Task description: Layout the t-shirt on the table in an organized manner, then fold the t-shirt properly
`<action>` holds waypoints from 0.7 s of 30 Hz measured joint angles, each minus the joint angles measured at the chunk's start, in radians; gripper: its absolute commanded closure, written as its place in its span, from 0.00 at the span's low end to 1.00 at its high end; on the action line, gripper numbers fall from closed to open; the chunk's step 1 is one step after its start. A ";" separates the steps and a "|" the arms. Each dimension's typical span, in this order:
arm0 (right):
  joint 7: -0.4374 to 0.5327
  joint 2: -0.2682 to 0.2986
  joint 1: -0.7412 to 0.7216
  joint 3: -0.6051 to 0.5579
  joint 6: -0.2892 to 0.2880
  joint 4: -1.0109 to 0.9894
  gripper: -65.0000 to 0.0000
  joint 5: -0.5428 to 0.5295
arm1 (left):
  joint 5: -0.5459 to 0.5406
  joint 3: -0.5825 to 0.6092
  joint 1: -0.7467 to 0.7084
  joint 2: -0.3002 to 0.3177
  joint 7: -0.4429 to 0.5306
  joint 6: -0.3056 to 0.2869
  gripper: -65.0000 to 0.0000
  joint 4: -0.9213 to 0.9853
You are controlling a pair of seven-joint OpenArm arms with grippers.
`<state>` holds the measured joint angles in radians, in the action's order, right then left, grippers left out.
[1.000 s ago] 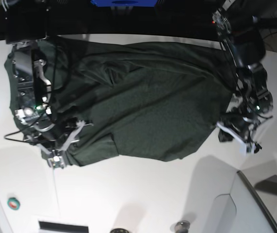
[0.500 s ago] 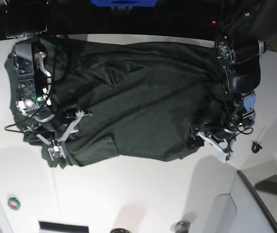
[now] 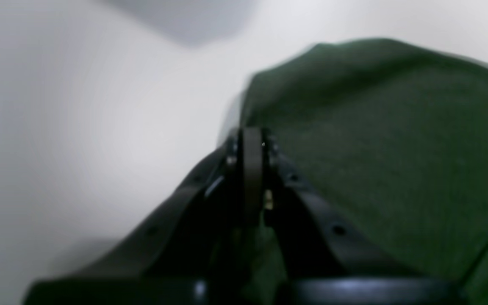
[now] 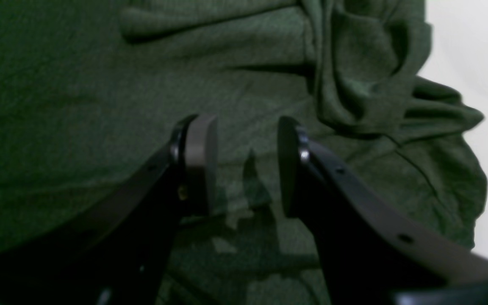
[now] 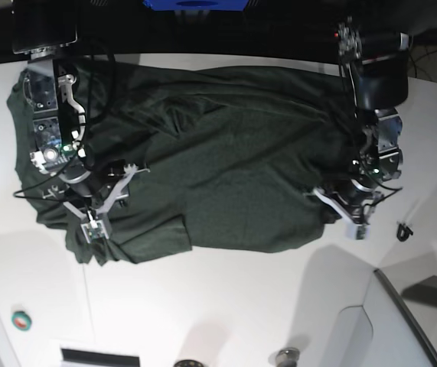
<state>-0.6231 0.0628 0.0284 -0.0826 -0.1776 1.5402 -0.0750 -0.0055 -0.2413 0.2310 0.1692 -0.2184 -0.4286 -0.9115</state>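
Left pincer (image 3: 250, 169) pinched shut on the t-shirt (image 5: 226, 153) hem at frame right, right pincer (image 4: 244, 169) half-wide and empty above cloth: risks thin hem slipping out or dragging fresh wrinkles across the surface (image 5: 226, 306).

The t-shirt (image 5: 233, 168) is matt, wrinkly knit-looking cloth; the table (image 5: 226, 306) seems smooth, slightly glossy.

You have the t-shirt (image 5: 226, 160) spread across the table (image 5: 226, 306). Your left pincer (image 5: 339, 205) sits at its right edge, your right pincer (image 5: 107, 206) over its left end.
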 measured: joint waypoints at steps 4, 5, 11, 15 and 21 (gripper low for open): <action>0.002 0.001 -0.005 0.000 0.000 -0.008 0.66 0.001 | 0.094 0.121 -0.087 -0.015 0.012 0.074 1.00 -0.190; 0.000 0.002 -0.005 0.000 0.000 -0.008 0.66 0.005 | 0.118 0.151 -0.110 -0.014 0.014 0.093 1.00 -0.229; 0.002 0.001 -0.005 0.000 0.000 -0.008 0.66 -0.002 | 0.396 0.334 -0.227 -0.003 0.009 0.156 1.00 -0.352; 0.002 0.003 -0.005 0.000 -0.001 -0.008 0.66 0.001 | 0.533 0.411 -0.289 -0.013 0.017 0.148 1.00 -0.370; 0.002 0.003 -0.005 0.000 0.000 -0.008 0.66 0.001 | 0.555 0.411 -0.327 -0.008 0.016 0.152 1.00 -0.375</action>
<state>-0.6216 0.0654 0.0231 -0.0826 -0.1780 1.5322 -0.0738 0.5495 0.1699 -0.0956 0.1608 -0.2028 -0.2768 -1.2869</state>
